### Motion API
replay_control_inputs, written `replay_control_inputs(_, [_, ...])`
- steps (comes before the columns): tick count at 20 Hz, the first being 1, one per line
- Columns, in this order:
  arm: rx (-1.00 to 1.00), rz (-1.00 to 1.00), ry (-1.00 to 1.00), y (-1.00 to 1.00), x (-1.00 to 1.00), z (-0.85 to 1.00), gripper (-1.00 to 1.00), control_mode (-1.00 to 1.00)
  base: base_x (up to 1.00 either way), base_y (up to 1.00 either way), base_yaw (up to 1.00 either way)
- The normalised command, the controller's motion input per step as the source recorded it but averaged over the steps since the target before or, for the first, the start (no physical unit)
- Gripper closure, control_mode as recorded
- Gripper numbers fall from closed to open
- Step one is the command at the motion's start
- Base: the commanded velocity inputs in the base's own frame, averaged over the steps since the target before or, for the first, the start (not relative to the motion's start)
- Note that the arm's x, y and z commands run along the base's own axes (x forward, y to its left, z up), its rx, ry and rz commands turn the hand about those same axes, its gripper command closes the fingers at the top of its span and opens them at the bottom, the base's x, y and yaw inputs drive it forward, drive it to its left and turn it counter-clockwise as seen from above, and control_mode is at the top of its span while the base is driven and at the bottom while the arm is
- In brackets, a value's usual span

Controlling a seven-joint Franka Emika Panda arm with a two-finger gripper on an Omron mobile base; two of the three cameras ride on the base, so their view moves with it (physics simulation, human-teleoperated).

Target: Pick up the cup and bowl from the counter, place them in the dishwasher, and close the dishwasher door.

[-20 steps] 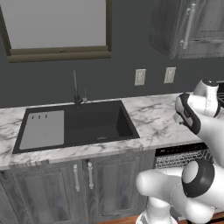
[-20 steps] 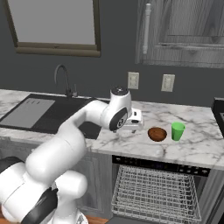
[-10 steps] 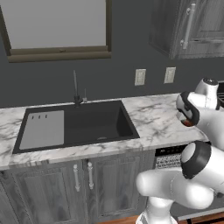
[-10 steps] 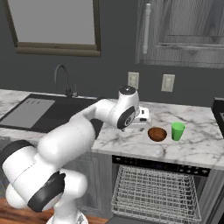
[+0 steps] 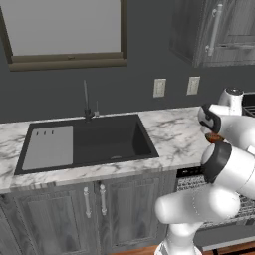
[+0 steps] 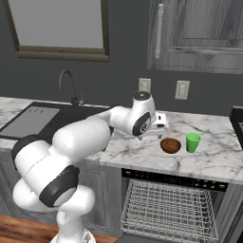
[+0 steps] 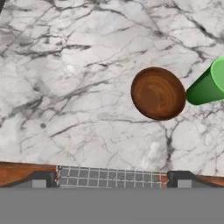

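We hover our wide-open gripper (image 6: 163, 124) above the white marble bench (image 6: 213, 159) (nothing held), beside the reddish-brown wooden bowl (image 7: 158, 93) and green cup (image 7: 207, 84), ready to descend.

The bowl (image 6: 170, 145), small, round and reddish-brown with wood grain, is seen upright and empty on the white marble tabletop (image 6: 213, 152), near its front edge. The cup (image 6: 192, 142), bright green, is stood upright just beside the bowl, on the side away from the sink; whether they touch cannot be told. Below them the dishwasher (image 6: 171, 180) is seen open, its white wire rack (image 6: 168, 209) pulled out and empty. The dishwasher door is not clearly made out.
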Motion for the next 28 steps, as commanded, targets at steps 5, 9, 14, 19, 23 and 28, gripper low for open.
replay_control_inputs(5, [-0.01,0.00,0.00,-0.29,0.34,-0.17,-1.00,-1.00,0.00,0.00,0.00])
replay_control_inputs(9, [-0.01,0.00,0.00,-0.31,0.31,-0.14,-1.00,-1.00,0.00,0.00,0.00])
replay_control_inputs(14, [-0.01,0.00,0.00,-0.30,0.22,-0.04,-1.00,-1.00,0.00,0.00,0.00])
replay_control_inputs(19, [0.00,0.00,0.00,-0.29,0.19,0.00,-1.00,-1.00,0.00,0.00,0.00])
replay_control_inputs(23, [0.00,0.00,0.00,-0.29,0.18,-0.01,-1.00,-1.00,0.00,0.00,0.00])
replay_control_inputs(28, [0.00,0.00,0.00,-0.27,0.18,-0.09,-1.00,-1.00,0.00,0.00,0.00])
